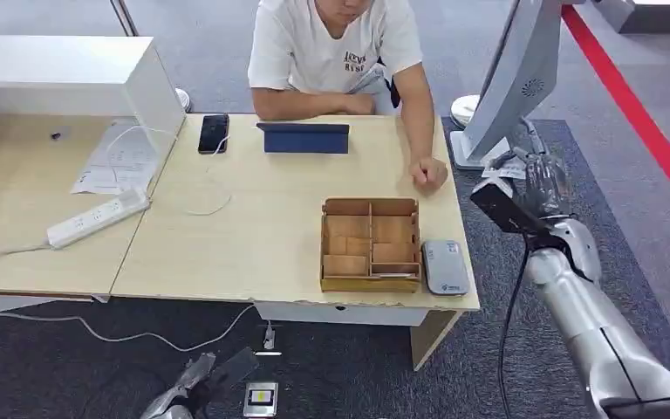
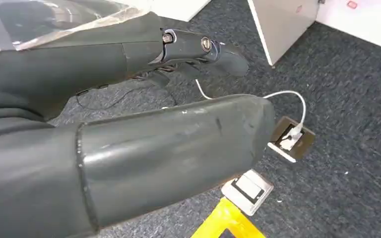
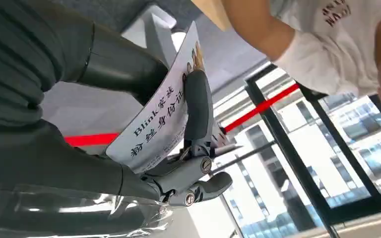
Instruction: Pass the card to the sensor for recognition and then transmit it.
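Clerk: Item count, please.

Recorder: 1 card [image 3: 158,119], white with dark printed characters. 1 sensor [image 1: 445,266], a flat grey pad lying on the near right corner of the table [image 1: 253,236], touching the right side of 1 wooden tray [image 1: 370,244] with several compartments. 1 phone [image 1: 214,133], 1 dark tablet [image 1: 305,137], 1 white power strip [image 1: 98,218]. 1 person [image 1: 336,52] in a white shirt sat at the far edge, 1 fist resting on the tabletop. 2 floor sockets [image 2: 291,139] lay on the carpet, 1 with a white cable plugged in.

Clerk: Location of the card?

Recorder: In the right hand [image 1: 536,188], which was raised off the table's right edge, beside the base of a white monitor stand [image 1: 510,78] and well apart from the sensor.

Clerk: Card against the fingers?

Recorder: The right wrist view showed the card pinched into a curve, with the thick thumb [image 3: 114,69] behind 1 face and a dark finger [image 3: 198,109] pressed along the printed face. The card's edge stood out past the fingertip.

Clerk: The other hand?

Recorder: The left hand [image 2: 178,124] hung low over the carpet, holding nothing, thumb and fingers extended and apart.
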Controlling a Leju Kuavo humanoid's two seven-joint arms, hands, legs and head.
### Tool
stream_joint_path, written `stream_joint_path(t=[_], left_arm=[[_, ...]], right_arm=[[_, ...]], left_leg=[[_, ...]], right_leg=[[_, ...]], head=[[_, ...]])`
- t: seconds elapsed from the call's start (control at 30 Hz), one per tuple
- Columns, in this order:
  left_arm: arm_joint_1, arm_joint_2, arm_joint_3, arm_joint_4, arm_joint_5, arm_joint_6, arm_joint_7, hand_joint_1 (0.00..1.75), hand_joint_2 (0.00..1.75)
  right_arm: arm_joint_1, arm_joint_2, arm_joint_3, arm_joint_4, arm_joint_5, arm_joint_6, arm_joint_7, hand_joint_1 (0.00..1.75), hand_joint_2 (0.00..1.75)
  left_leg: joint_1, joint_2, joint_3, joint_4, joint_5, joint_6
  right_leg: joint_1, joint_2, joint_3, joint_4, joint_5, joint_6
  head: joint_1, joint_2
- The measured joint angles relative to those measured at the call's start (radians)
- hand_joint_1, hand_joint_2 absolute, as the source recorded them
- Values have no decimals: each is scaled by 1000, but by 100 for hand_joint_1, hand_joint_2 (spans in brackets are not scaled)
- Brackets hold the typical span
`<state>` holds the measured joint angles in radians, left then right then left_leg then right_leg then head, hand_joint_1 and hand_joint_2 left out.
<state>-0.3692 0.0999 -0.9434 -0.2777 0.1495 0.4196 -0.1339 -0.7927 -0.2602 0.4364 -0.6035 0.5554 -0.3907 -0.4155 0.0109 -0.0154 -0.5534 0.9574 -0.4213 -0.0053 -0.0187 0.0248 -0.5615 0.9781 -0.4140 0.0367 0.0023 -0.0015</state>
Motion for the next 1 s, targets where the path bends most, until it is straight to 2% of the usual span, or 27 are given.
stream_joint_path(t=[0.27,0.5,1.0], left_arm=[[7,1,19,0,-9,6,0,0,0],[7,1,21,0,-24,16,11,0,0],[14,1,26,0,-29,24,14,0,0]], right_arm=[[108,-38,20,-69,24,33,56,175,175],[175,-60,37,-106,28,44,77,175,175],[194,-61,77,-135,80,137,107,175,175]], left_leg=[[0,0,0,0,0,0],[0,0,0,0,0,0],[0,0,0,0,0,0]], right_leg=[[0,0,0,0,0,0],[0,0,0,0,0,0],[0,0,0,0,0,0]], head=[[0,0],[0,0],[0,0]])
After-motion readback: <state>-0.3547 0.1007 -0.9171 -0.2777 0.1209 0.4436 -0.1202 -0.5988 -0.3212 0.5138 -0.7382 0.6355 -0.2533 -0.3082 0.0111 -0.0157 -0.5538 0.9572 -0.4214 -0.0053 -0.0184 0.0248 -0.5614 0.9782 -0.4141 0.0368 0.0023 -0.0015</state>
